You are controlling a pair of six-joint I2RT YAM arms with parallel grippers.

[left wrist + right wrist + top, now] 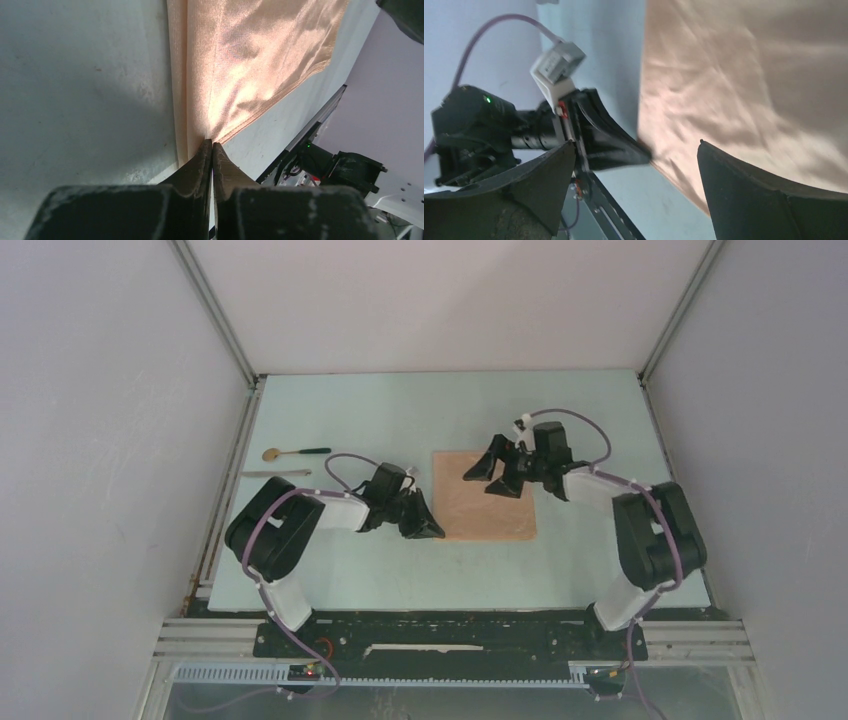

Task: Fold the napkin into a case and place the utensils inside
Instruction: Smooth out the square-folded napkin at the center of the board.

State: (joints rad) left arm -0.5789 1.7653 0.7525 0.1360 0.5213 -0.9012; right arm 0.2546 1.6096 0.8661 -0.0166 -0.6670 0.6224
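Pale green desk (pixel 400 420) between white walls (pixel 100 440) (a bare booth): one peach napkin (pixel 490 515), one spoon (pixel 295 452), one silvery utensil (pixel 275 474). Left gripper (pixel 432 530) pinches the napkin's corner; right gripper (pixel 490 480) gapes wide.

The napkin (pixel 250 65) is seen as finely woven cloth with a soft sheen, the surface (pixel 75 100) as matt and scuffed, the left pincer (pixel 212 147) as dull plastic.

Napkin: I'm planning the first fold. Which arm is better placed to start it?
Probably left. The left gripper is shut on a near corner of the napkin, ready to lift it; the right gripper hangs open above it, holding nothing.
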